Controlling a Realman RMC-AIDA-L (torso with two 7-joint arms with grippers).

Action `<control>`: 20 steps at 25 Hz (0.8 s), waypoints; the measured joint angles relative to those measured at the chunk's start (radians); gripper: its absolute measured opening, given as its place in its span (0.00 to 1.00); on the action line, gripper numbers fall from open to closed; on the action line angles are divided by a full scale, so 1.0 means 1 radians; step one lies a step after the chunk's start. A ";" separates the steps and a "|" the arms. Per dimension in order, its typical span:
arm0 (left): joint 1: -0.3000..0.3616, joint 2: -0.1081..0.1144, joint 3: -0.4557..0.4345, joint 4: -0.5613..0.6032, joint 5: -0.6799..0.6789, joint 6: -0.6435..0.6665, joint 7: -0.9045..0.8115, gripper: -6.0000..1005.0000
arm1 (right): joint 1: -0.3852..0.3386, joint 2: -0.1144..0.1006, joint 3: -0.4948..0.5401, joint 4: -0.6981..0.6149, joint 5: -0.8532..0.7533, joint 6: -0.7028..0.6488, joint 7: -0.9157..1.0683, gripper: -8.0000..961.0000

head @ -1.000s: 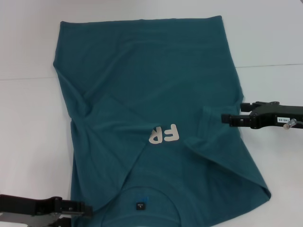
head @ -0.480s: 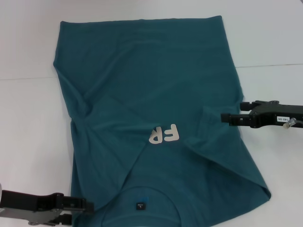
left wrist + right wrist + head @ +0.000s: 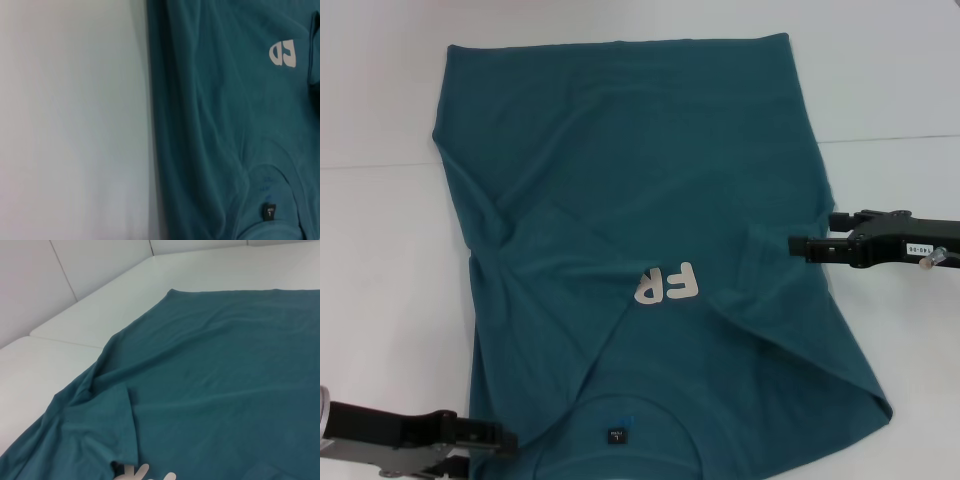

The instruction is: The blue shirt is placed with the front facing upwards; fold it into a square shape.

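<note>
White table, blue shirt between hands

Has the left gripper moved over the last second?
No. The left gripper has stayed in place; the shirt looks unmoved.

Head camera looks steeply down on the whole blue shirt on the desk; left wrist hangs close above its collar edge, right wrist skims low across it
</note>
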 joint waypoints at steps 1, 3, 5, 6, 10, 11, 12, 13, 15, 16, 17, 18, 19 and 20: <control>0.000 0.000 0.000 0.000 0.003 -0.002 -0.002 0.82 | 0.000 0.000 0.000 0.000 0.000 0.000 0.000 0.96; -0.002 -0.001 0.000 0.000 0.012 -0.006 -0.006 0.80 | 0.000 0.000 0.000 0.000 0.000 0.000 0.000 0.96; -0.007 -0.003 0.000 0.000 0.026 -0.007 -0.010 0.79 | 0.001 0.000 0.000 0.000 0.000 0.001 -0.001 0.96; -0.009 -0.005 -0.001 0.000 0.030 -0.007 -0.011 0.78 | 0.001 0.000 0.000 0.000 0.000 0.002 -0.001 0.96; -0.014 -0.008 0.000 0.000 0.042 -0.007 -0.013 0.76 | 0.001 0.000 0.000 0.000 0.000 0.002 -0.001 0.96; -0.014 -0.009 0.000 0.000 0.043 -0.007 -0.013 0.75 | 0.001 0.000 0.000 0.000 0.000 0.002 -0.001 0.96; -0.015 -0.009 0.000 0.000 0.043 -0.008 -0.013 0.74 | 0.001 0.000 0.000 0.000 0.000 0.002 -0.001 0.96; -0.015 -0.009 0.000 0.000 0.043 -0.009 -0.013 0.74 | 0.001 0.000 0.000 0.000 0.000 0.003 -0.002 0.96; -0.018 -0.009 0.000 0.000 0.043 -0.013 -0.014 0.72 | 0.000 0.001 0.000 0.000 0.000 0.003 -0.002 0.96; -0.020 -0.009 0.000 0.002 0.043 -0.015 -0.014 0.71 | 0.000 0.001 0.000 0.000 0.000 0.003 -0.002 0.96; -0.023 -0.009 0.000 0.007 0.043 -0.016 -0.014 0.71 | 0.000 0.001 0.000 0.000 0.000 0.004 -0.003 0.96; -0.028 -0.008 0.000 0.013 0.043 -0.018 -0.014 0.70 | 0.000 0.001 0.000 0.000 0.000 0.004 -0.003 0.96; -0.032 -0.008 0.000 0.020 0.043 -0.020 -0.015 0.65 | 0.001 0.001 0.000 0.000 0.000 0.004 -0.003 0.96; -0.037 -0.006 0.000 0.030 0.045 -0.024 -0.015 0.60 | 0.001 0.002 0.000 0.000 0.000 0.004 -0.003 0.96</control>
